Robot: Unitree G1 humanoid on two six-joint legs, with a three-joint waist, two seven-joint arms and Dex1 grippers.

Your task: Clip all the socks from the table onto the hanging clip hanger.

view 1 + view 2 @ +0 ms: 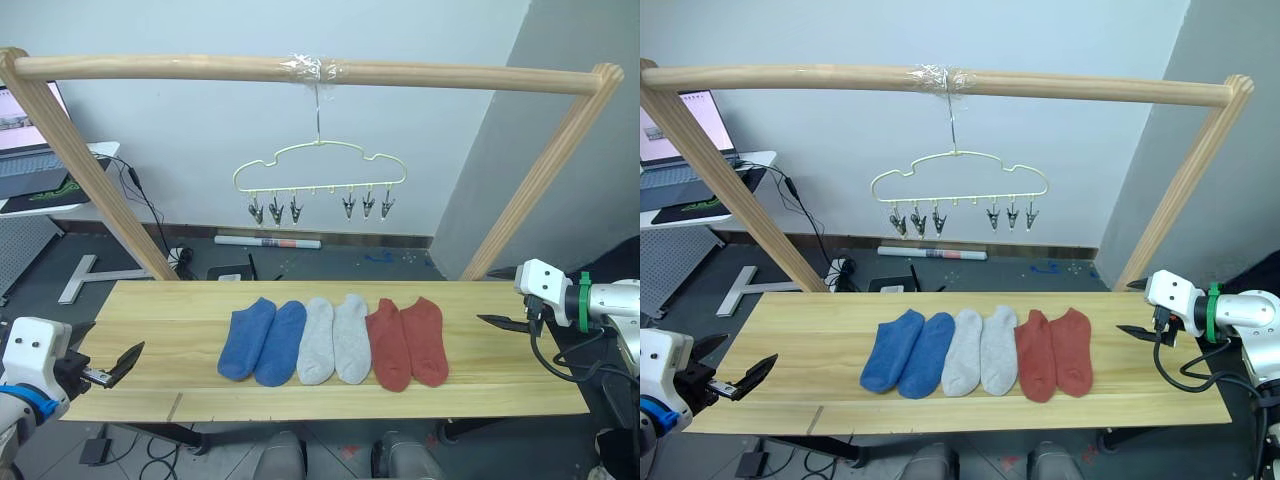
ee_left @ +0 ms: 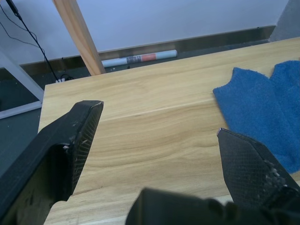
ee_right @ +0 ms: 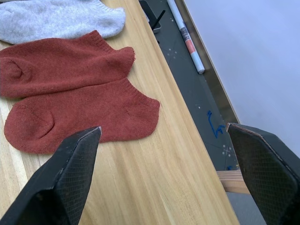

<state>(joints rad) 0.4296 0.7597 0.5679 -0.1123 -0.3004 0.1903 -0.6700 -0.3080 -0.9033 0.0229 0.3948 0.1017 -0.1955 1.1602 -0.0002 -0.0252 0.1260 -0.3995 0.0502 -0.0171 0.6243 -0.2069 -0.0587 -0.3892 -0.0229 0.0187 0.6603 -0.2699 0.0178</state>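
Six socks lie side by side in the middle of the table (image 1: 160, 310): two blue (image 1: 247, 338) (image 1: 281, 343), two light grey (image 1: 316, 341) (image 1: 351, 338), two rust red (image 1: 388, 343) (image 1: 425, 341). The pale yellow-green clip hanger (image 1: 318, 165) hangs above and behind them, with nothing in its metal clips. My left gripper (image 1: 740, 355) is open and empty near the table's left front corner, well left of the blue socks (image 2: 262, 103). My right gripper (image 1: 1127, 307) hovers open and empty over the table's right end, right of the red socks (image 3: 84, 117).
A round wooden pole frame (image 1: 300, 68) spans the table and carries the hanger on taped hook. Its slanted legs stand at the back left and back right. A laptop (image 1: 25, 150) sits on a side desk at far left. A tube (image 1: 268, 241) and cables lie on the floor behind.
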